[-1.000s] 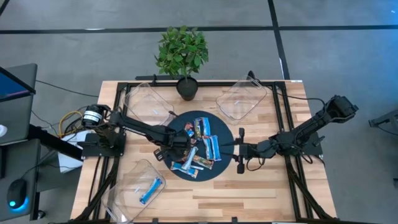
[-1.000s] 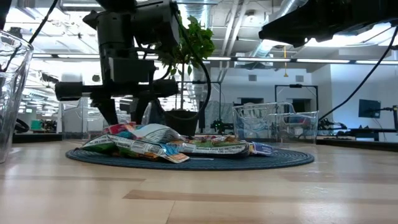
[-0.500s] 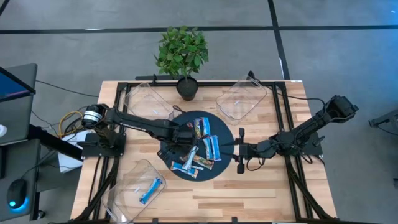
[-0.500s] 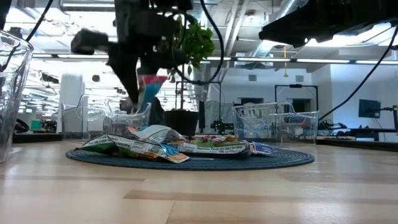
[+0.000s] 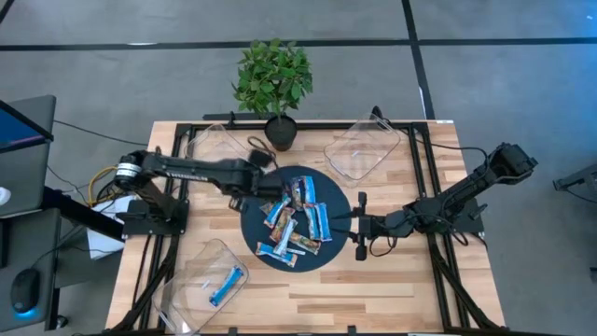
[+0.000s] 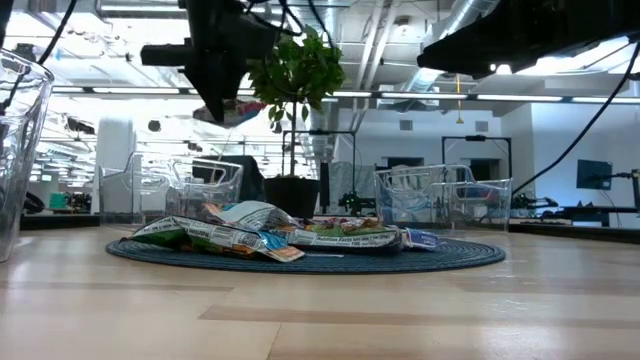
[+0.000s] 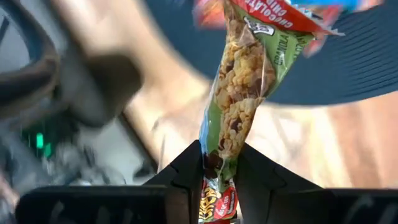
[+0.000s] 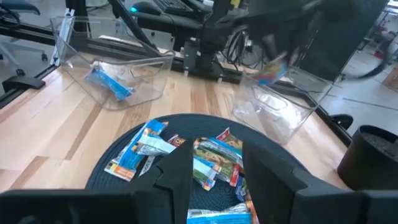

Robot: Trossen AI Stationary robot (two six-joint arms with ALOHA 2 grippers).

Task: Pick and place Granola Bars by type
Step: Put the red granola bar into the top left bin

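Wooden table (image 5: 392, 280): left gripper (image 7: 219, 186) pinches a green granola bar (image 7: 239, 106); right gripper (image 8: 214, 180) waits spread; most bars (image 5: 294, 224) remain unsorted

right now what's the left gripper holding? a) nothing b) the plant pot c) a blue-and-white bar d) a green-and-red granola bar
d: the left wrist view shows the left gripper shut on a green-and-red granola bar, lifted above the dark round mat near the empty clear bin.

3 clear bins (image 5: 359, 149), 1 plant (image 5: 273, 79), 1 mat (image 5: 250, 219), approx. 10 bars (image 5: 319, 222).
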